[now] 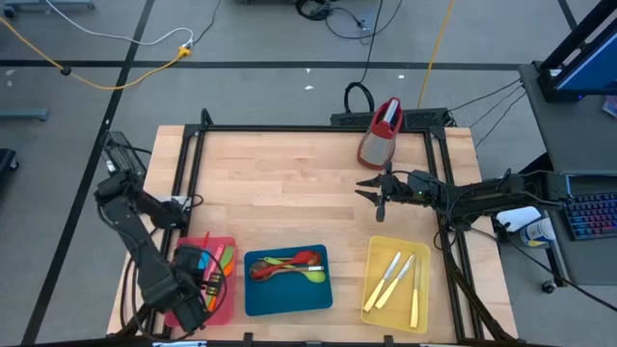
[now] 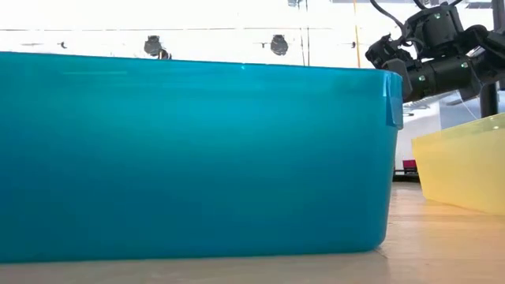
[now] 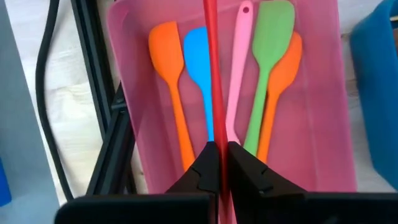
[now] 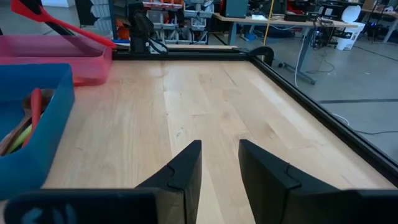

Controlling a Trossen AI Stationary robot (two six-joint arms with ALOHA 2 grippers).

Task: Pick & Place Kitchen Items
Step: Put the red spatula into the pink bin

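My left gripper (image 1: 202, 262) hangs over the pink-red tray (image 1: 228, 294) at the table's front left, shut on a red spatula (image 3: 211, 74). In the tray (image 3: 323, 124) lie two orange spatulas (image 3: 169, 68), a blue one (image 3: 198, 62), a pink one (image 3: 237, 68) and a green one (image 3: 271, 50). The blue tray (image 1: 287, 289) holds red, green and brown spoons (image 1: 289, 262). The yellow tray (image 1: 397, 289) holds cream knives (image 1: 390, 280). My right gripper (image 1: 371, 191) is open and empty over the bare wood, near the grater. My left gripper pinches the red spatula's slim handle (image 3: 212, 134) between its two fingers (image 3: 200, 171). The handle runs on lengthwise past the fingertips, over the tray. In the right wrist view the spatula (image 4: 68, 26) slants above the tray's rim, lifted clear of it.
A red-topped metal grater (image 1: 382, 133) stands at the table's far edge, just beyond my right gripper. A black frame (image 1: 289, 128) rims the table. The blue tray's wall (image 2: 197, 158) fills the low view, with the yellow tray (image 2: 465, 166) to its right. Bare wood (image 1: 280, 183) lies mid-table.
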